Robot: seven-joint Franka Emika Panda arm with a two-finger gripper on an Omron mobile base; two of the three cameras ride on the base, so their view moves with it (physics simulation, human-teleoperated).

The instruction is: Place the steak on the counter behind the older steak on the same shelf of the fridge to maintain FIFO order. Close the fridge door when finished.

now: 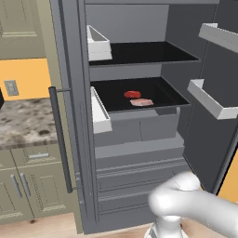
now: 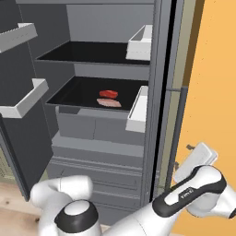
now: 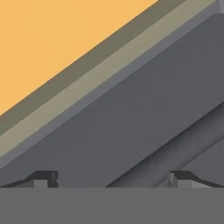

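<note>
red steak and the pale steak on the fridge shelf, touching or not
Apart. The left base view shows a thin dark strip of shelf between the red steak and the pale steak.

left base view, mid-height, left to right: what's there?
counter → door handle → white bin → steak → older steak → right door bin

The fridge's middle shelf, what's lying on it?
On the shelf lie two pieces of meat: the red steak at the back and the paler older steak in front of it. The shelf's near left corner is hidden by a white door bin.
</note>
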